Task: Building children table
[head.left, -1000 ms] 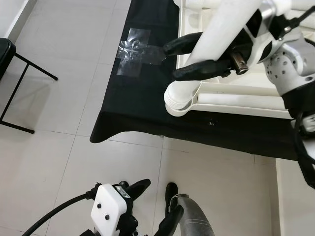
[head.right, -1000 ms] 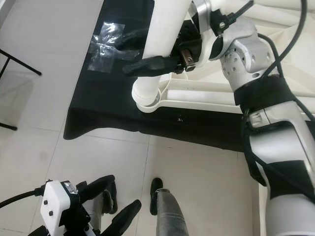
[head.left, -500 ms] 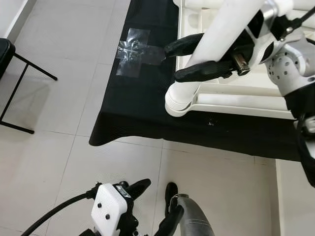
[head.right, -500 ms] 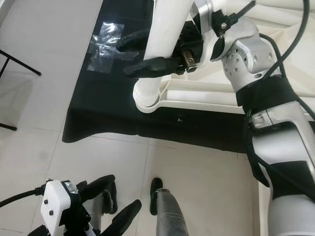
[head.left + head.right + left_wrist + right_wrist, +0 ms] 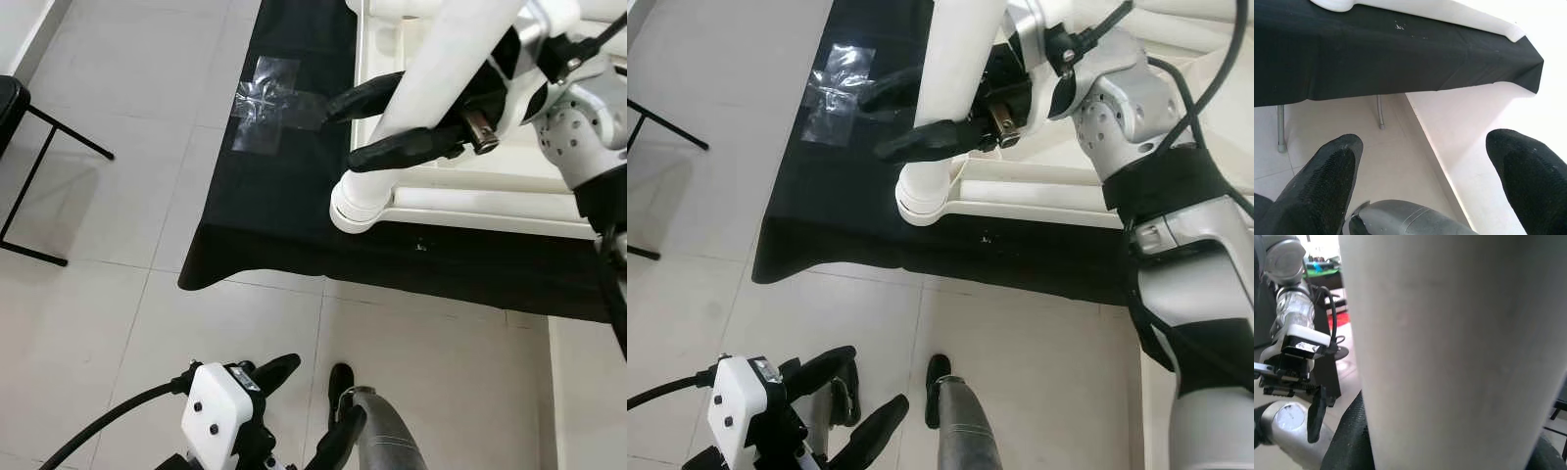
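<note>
A white table leg [image 5: 431, 78] is clamped between the fingers of the right gripper [image 5: 377, 122], its foot seated in the upturned tabletop's [image 5: 470, 201] corner. The left gripper [image 5: 299, 401] is held spread, out past the table edge.

Open tiled floor [image 5: 88, 294] from 7 to 10 o'clock; chair [image 5: 20, 117] sits at 10. Black-draped table [image 5: 265, 225] blocks 12 o'clock, white leg [image 5: 431, 78] and tabletop [image 5: 470, 191] crowding 1.

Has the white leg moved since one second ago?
Only slightly. The leg, held by the right gripper, stays at the tabletop corner; both have shifted slightly right.
</note>
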Tool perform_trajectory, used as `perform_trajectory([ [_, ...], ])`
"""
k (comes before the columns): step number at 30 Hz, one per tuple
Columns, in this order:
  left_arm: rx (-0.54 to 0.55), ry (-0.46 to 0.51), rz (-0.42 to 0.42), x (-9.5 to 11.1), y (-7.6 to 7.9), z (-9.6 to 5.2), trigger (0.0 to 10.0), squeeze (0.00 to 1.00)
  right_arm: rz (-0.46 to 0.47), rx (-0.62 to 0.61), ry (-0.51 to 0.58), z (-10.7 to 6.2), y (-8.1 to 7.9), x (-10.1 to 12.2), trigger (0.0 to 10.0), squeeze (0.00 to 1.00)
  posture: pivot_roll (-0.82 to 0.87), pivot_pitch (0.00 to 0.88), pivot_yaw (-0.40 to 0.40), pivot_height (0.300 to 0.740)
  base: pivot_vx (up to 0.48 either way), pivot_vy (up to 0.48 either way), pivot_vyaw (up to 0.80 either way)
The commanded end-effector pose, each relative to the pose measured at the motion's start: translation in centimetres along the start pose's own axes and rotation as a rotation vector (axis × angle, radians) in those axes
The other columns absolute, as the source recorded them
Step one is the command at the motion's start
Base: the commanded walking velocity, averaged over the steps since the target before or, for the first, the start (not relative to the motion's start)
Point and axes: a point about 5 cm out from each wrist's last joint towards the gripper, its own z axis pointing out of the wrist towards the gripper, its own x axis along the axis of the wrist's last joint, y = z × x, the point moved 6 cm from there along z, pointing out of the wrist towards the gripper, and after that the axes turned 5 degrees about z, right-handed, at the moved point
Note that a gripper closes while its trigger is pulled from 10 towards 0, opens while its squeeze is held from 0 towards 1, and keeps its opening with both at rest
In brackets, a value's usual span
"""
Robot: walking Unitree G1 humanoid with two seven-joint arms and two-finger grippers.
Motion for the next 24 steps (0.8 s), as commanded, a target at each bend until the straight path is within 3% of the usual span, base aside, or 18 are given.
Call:
perform_trajectory([
  [1, -0.02, -0.019, -0.031, -0.3, 0.6, -0.3, 10.0, 0.0, 0.139, 0.026, -0.106, 0.2, -1.0, -4.3, 10.0, 0.0, 0.11, 0.557, -0.059, 0.74, 0.0, 0.0, 0.0],
  [8, -0.021, -0.019, -0.031, -0.3, 0.6, -0.2, 10.0, 0.0, 0.127, 0.077, -0.09, 1.9, -0.9, -4.3, 10.0, 0.0, 0.1, 0.556, -0.063, 0.74, 0.0, 0.0, 0.0],
  [12, -0.019, -0.018, -0.032, -0.2, 0.6, -0.1, 10.0, 0.0, 0.131, 0.059, -0.08, 2.9, 0.4, -4.3, 10.0, 0.0, 0.09, 0.559, -0.071, 0.74, 0.0, 0.0, 0.0],
  [19, -0.017, -0.016, -0.032, -0.2, 0.6, -0.1, 10.0, 0.0, 0.125, 0.02, -0.073, 2.7, 1.4, -4.2, 10.0, 0.0, 0.09, 0.558, -0.075, 0.74, 0.0, 0.0, 0.0],
  [24, -0.017, -0.014, -0.033, -0.1, 0.6, 0.0, 10.0, 0.0, 0.12, -0.1, -0.094, 2.7, 3.3, -4.9, 10.0, 0.0, 0.09, 0.559, -0.077, 0.74, 0.0, 0.0, 0.0],
])
